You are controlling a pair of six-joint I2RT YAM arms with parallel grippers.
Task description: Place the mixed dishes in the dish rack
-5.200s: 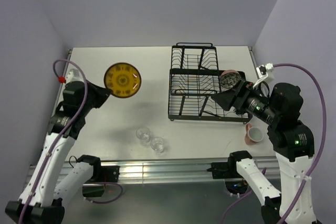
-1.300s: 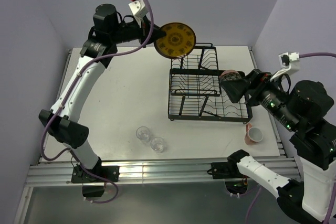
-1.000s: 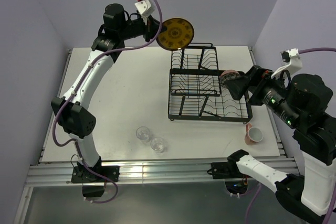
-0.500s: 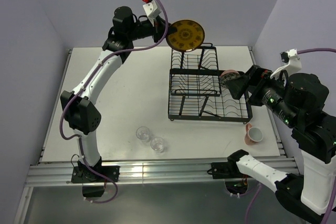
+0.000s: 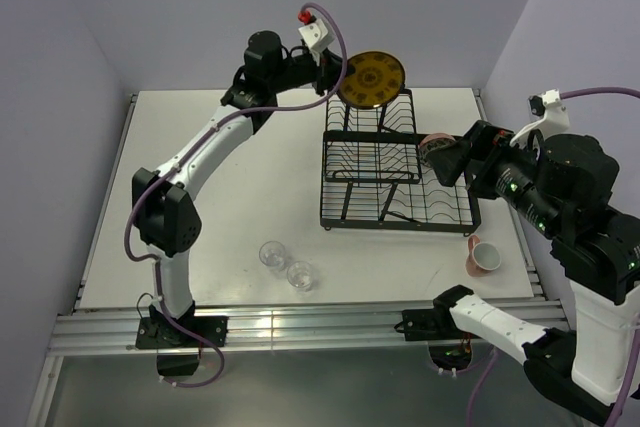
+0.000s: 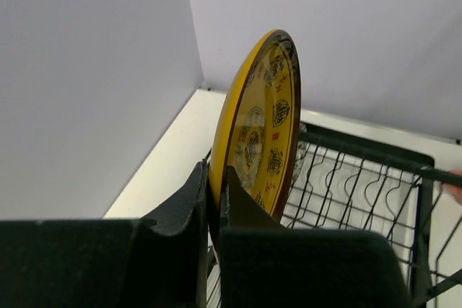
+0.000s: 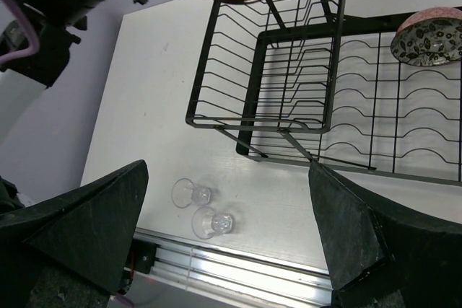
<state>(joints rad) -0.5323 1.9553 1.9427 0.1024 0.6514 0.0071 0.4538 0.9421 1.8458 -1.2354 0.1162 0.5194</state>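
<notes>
1. Top external count: one plate (image 5: 371, 79), one bowl (image 5: 437, 150), two glasses (image 5: 273, 256), one rack (image 5: 390, 162), one pink cup (image 5: 484, 255). The cup shows partly in left wrist view too.
2. Left wrist: left gripper (image 6: 216, 178) clamped tight on plate rim. Plate upright, rack just beyond.
3. Right wrist: right gripper (image 7: 227, 171) spread wide, holding nothing. Bowl sits in rack ahead of it.

Left gripper (image 6: 215, 200) clamped on lower rim of yellow plate (image 6: 263, 128), held on edge; dish rack (image 6: 361, 178) wires beyond fingertips, right.
</notes>
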